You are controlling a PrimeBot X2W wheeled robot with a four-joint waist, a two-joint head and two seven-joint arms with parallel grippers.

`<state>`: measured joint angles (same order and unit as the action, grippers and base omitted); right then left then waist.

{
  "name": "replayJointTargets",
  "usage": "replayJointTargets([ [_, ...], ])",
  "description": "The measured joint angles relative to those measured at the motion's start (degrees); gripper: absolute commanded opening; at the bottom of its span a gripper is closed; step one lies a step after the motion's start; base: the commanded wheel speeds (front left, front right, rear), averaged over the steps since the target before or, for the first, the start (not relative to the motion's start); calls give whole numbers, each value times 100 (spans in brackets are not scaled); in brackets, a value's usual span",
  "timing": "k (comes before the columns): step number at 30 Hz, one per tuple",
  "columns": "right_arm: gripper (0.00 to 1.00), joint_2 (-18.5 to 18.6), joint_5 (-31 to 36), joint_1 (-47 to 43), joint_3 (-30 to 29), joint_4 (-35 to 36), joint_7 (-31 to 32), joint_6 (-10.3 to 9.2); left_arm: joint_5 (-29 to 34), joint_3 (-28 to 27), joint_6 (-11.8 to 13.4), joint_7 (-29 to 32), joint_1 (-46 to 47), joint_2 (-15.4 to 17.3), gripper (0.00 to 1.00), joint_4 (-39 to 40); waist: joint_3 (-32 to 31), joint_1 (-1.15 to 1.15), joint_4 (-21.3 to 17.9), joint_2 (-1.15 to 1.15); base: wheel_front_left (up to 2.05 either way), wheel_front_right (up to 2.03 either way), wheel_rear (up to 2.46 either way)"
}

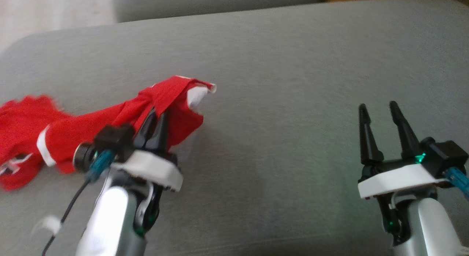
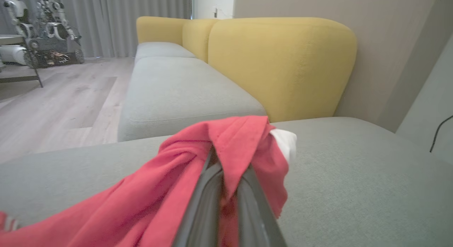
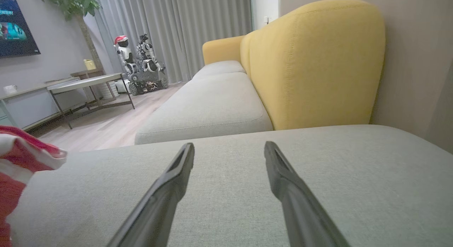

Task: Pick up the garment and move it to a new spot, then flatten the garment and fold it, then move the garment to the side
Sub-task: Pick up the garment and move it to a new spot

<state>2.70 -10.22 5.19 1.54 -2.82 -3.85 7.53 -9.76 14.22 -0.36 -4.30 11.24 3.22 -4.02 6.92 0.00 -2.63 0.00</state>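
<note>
The garment (image 1: 110, 120) is a red T-shirt with white trim, bunched on the grey cushion (image 1: 278, 102) at the left. My left gripper (image 1: 157, 116) is shut on a fold of its red cloth and holds that part raised, with a white piece showing at the fold's tip. The rest trails left onto the cushion. In the left wrist view the red cloth of the garment (image 2: 226, 144) drapes over both fingers. My right gripper (image 1: 379, 107) hovers open over bare cushion at the right, nothing between its fingers (image 3: 177, 169). A red and white edge of the garment (image 3: 21, 158) shows at the far left there.
A yellow sofa backrest (image 3: 318, 63) rises beyond the cushion. A second grey seat (image 3: 208, 109) extends away. Wooden floor, a low table (image 3: 88, 84) and a parked robot (image 3: 141, 66) lie off the cushion's side. Grey curtains hang behind.
</note>
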Motion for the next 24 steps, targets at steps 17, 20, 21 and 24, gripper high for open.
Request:
replayJointTargets([
  [17, 100, -3, -434, 283, 200, -352, -426, 0, -962, 1840, -157, 18, 1684, -51, 0, -1913, 854, 0, -1760, 0, 0, 0, 0],
  [20, 100, -4, -503, 380, 213, -413, -479, 0, -1078, 2028, -165, 62, 1754, -46, 88, -2213, 1018, 1, -1850, 0, 0, 0, 0],
  [21, 100, -4, -513, 412, 215, -425, -495, 0, -1088, 2082, -168, 62, 1754, -48, 100, -2273, 1054, 1, -1855, 0, 0, 0, 0],
  [24, 100, -4, -532, 489, 222, -516, -531, 0, -1157, 2223, -165, 32, 1755, -46, 100, -2388, 1071, 1, -1771, 0, 0, 0, 0],
])
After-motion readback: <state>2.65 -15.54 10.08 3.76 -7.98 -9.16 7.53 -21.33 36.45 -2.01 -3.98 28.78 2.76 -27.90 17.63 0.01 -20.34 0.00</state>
